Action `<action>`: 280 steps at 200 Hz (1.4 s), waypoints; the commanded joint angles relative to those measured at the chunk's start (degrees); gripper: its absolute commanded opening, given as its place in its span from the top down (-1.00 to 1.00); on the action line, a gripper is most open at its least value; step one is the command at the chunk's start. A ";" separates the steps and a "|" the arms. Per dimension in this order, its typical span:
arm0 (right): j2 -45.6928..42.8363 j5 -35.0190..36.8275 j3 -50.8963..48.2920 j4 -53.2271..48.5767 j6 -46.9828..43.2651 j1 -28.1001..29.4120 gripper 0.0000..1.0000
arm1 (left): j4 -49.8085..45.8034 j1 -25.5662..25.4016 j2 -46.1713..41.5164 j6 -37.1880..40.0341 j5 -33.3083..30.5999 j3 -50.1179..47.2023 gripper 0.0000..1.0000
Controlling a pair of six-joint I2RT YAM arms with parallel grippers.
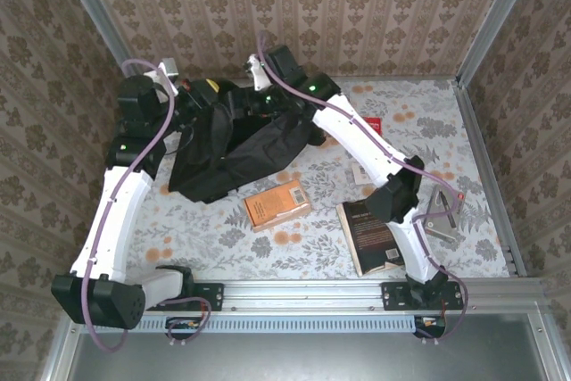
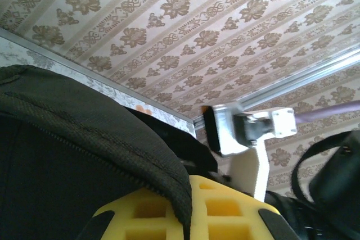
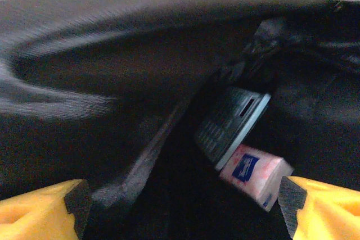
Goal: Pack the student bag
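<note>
The left gripper [image 2: 185,217] pinches the bag [image 1: 236,144] by its rim, seemingly to keep the mouth open, while the right gripper [image 3: 185,212], spread and empty, faces a calculator [image 3: 230,125] and tissue pack [image 3: 256,175] inside.

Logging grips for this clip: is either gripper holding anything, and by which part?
The left gripper grips the bag by its zippered opening edge. The right gripper is open inside the bag, holding nothing.

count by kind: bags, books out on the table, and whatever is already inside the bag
student bag: 1
books on the table: 2 (orange book, dark book)
calculator in the bag: 1
tissue pack in the bag: 1
total: 5
</note>
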 commanded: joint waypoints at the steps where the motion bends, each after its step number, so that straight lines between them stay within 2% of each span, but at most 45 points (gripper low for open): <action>1: -3.54 6.76 -1.26 -6.63 -5.58 -0.17 -0.78 | 5.19 -0.16 -2.59 1.55 0.60 -0.09 1.00; 19: -7.08 16.53 -3.87 -8.65 -6.14 -0.32 -0.76 | 4.98 -0.22 -2.95 1.60 0.98 -0.45 1.00; 39: -15.20 22.92 -14.55 -3.55 -5.79 -1.64 -0.76 | 4.64 -0.95 -3.53 2.07 1.26 -1.73 1.00; 73: -29.17 22.57 -33.64 7.00 -5.17 -6.67 -0.75 | 4.77 -2.57 -4.18 2.42 0.97 -4.40 1.00; 120: -38.42 8.92 -51.08 11.93 -0.02 -20.21 -0.74 | 5.09 -5.08 -3.01 3.61 0.27 -5.29 1.00; 130: -39.78 9.59 -54.39 12.67 -0.54 -21.27 -0.74 | 5.09 -5.21 -2.79 3.91 0.26 -5.24 1.00; 145: -40.91 16.43 -58.69 11.64 -0.92 -22.40 -0.78 | 4.85 -5.23 -2.54 4.49 0.25 -5.03 1.00; 165: -38.19 24.44 -60.92 8.20 -1.94 -24.48 -0.81 | 4.00 -5.27 -2.86 5.70 -0.37 -4.69 1.00; 176: -35.10 29.58 -60.54 6.49 -3.53 -24.46 -0.96 | 3.62 -5.21 -3.04 6.18 -0.67 -4.63 1.00; 200: -26.16 33.27 -56.46 3.34 -7.34 -24.50 -0.99 | 2.90 -5.13 -3.04 6.78 -0.46 -4.35 1.00; 240: -11.40 33.05 -47.27 -1.54 -11.26 -25.76 -1.00 | 1.77 -4.74 -3.43 7.49 0.09 -3.81 1.00; 280: -2.44 30.92 -41.46 -4.68 -12.76 -27.58 -0.99 | 0.54 -3.93 -4.34 8.67 0.29 -4.16 1.00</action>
